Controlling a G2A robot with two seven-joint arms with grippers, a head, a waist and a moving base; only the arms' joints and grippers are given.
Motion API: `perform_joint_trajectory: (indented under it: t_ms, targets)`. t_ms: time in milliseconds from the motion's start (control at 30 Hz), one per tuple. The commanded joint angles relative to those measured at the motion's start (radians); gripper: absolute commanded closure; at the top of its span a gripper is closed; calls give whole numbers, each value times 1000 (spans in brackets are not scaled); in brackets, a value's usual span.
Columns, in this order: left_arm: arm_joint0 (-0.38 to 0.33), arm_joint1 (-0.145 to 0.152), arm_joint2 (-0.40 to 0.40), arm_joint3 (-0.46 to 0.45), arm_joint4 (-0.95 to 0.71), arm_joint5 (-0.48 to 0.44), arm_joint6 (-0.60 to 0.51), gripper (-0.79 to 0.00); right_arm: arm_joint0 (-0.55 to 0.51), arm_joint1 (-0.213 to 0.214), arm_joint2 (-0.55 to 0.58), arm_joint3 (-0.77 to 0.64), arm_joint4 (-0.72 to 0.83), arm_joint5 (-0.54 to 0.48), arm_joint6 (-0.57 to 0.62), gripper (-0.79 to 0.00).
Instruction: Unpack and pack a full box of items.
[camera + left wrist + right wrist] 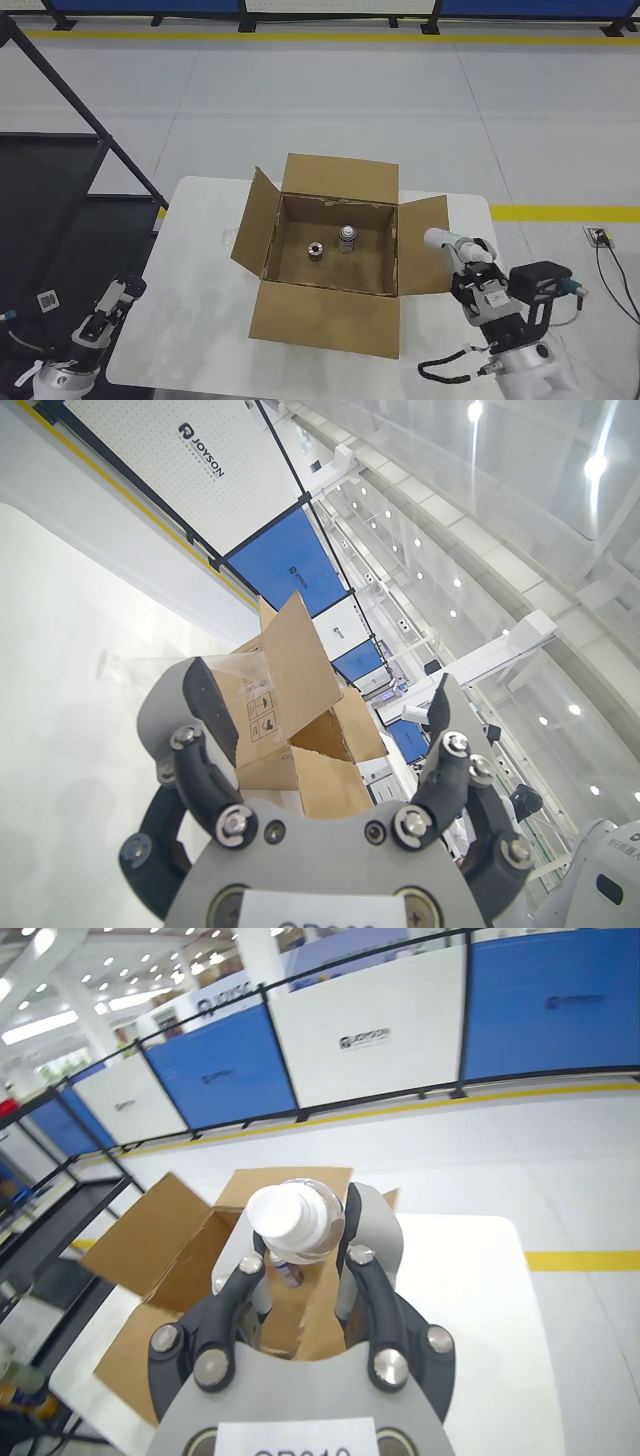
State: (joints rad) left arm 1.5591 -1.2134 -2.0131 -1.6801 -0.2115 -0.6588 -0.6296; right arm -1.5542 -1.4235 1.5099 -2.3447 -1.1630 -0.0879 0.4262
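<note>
A brown corrugated cardboard box (325,322) is sitting open at the centre of the top view on a smooth white table (200,310) with rounded corners. Its four flaps are splaying outward, and one inner edge is showing a ragged tear. On its floor, toward the upper part of the cavity, a small upright can (346,238) with a silvery top is standing just beside a short round roll-like piece (313,250). Right of the box, the right gripper (468,268) is clasping a clear, rounded plastic bottle (450,242) with a white screw cap (276,1214), gripping it at the shoulder. At lower left, the left gripper (112,302) is gaping wide and holding nothing, its ridged black pads (207,705) standing well apart.
</note>
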Motion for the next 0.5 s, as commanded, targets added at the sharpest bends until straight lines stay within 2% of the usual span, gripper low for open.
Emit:
perform_joint_trajectory:
  t_ms: [0, 100, 300, 367, 467]
  targets:
    - [0, 0, 0, 0, 0, 0, 0, -785, 62, 1, -83, 41, -40, -11, 97, 0]
    - [0, 0, 0, 0, 0, 0, 0, -785, 173, -4, -193, 155, -90, -2, 181, 0]
    - [0, 0, 0, 0, 0, 0, 0, -785, 377, -25, -367, 413, -171, 80, 295, 0]
    - [0, 0, 0, 0, 0, 0, 0, -785, 436, -33, -404, 492, -249, 139, 296, 0]
    - [0, 0, 0, 0, 0, 0, 0, -785, 504, -47, -443, 603, -230, 182, 307, 0]
